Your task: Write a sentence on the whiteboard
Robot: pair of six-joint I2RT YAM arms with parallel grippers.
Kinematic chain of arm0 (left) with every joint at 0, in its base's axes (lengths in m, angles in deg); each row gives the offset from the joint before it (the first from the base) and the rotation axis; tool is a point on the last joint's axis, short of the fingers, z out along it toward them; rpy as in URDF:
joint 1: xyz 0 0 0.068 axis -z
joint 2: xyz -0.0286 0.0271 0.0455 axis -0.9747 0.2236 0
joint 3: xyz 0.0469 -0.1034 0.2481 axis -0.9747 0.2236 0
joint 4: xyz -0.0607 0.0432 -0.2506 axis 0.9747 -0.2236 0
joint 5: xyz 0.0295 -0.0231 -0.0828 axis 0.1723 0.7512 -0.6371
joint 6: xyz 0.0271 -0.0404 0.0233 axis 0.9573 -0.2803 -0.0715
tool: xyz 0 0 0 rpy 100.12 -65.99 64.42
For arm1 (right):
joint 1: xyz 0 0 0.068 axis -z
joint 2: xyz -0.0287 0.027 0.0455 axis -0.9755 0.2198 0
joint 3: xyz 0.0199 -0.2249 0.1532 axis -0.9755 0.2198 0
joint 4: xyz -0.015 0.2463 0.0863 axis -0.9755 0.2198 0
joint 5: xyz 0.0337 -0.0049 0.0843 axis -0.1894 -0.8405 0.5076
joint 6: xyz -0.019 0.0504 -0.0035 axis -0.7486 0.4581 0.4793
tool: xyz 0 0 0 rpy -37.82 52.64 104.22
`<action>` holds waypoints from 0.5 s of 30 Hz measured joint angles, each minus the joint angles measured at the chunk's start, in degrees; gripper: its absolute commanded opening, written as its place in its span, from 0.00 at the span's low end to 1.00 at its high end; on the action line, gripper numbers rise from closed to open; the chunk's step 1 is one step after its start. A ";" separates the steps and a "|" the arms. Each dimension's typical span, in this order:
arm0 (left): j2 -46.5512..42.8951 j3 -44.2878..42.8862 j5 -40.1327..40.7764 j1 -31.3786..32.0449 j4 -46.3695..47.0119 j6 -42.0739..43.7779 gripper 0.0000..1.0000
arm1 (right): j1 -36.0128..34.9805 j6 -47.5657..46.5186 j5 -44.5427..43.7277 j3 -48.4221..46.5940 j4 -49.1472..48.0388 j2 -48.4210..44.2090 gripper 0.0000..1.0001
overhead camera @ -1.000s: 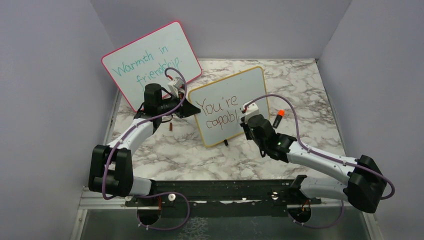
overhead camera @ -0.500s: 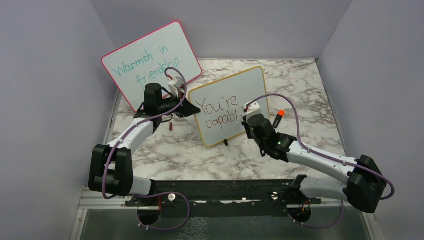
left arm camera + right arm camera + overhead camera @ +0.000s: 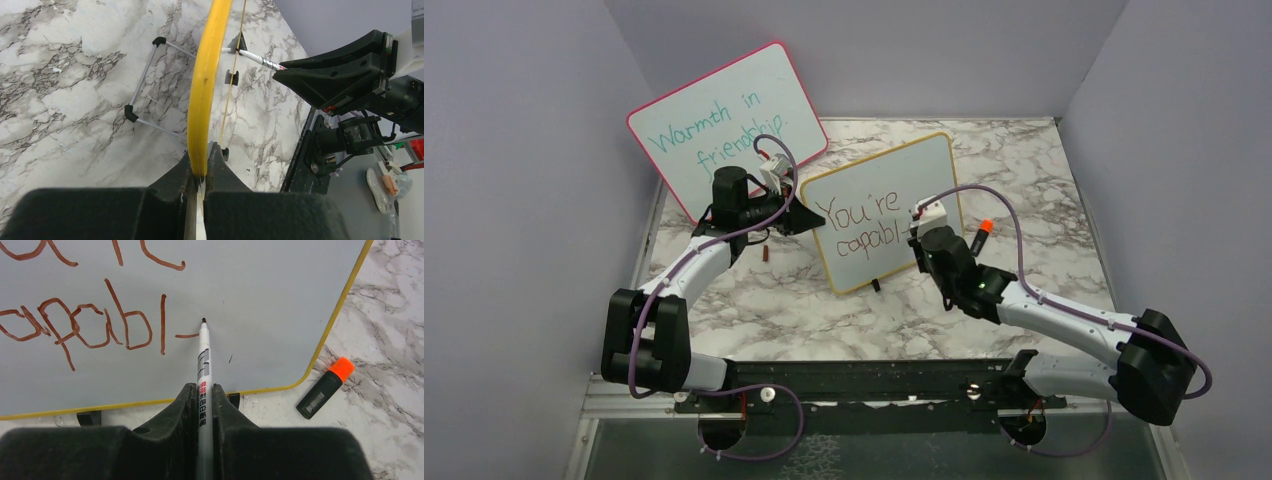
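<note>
Orange-capped marker (image 3: 325, 388) beside whiteboard (image 3: 280, 280), pink board (image 3: 714, 100) behind

The marble-patterned table (image 3: 1044, 170) carries the whiteboard (image 3: 929, 165), upright on small black feet (image 3: 875, 285) near its middle, and a pink-framed board (image 3: 724, 100) propped at the back left. A black marker with an orange cap (image 3: 981, 236) lies just right of the whiteboard. A small dark red-brown piece (image 3: 765, 254) lies to its left.

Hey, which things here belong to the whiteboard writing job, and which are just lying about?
In the job: yellow-framed whiteboard, clamped by left gripper; red-brown sentence; marker in right gripper.
Lying about: pink-framed board with teal writing; orange-capped marker beside the whiteboard; small brown piece near the left arm.
</note>
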 measured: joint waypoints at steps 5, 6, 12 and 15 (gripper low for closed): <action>0.00 0.00 0.00 0.00 -0.02 0.00 0.00 | 0.00 -0.94 0.26 0.00 -1.33 0.17 0.01; 0.02 0.00 0.00 0.00 -0.04 0.00 0.00 | 0.00 -1.11 0.46 0.00 -1.53 0.17 0.01; 0.04 -0.02 0.00 -0.04 -0.07 0.00 0.00 | 0.00 -1.73 2.34 -0.04 -1.64 0.17 0.01; 0.11 -0.07 0.00 -0.04 -0.13 0.00 0.00 | 0.22 -1.73 3.26 -0.07 -1.40 0.17 0.01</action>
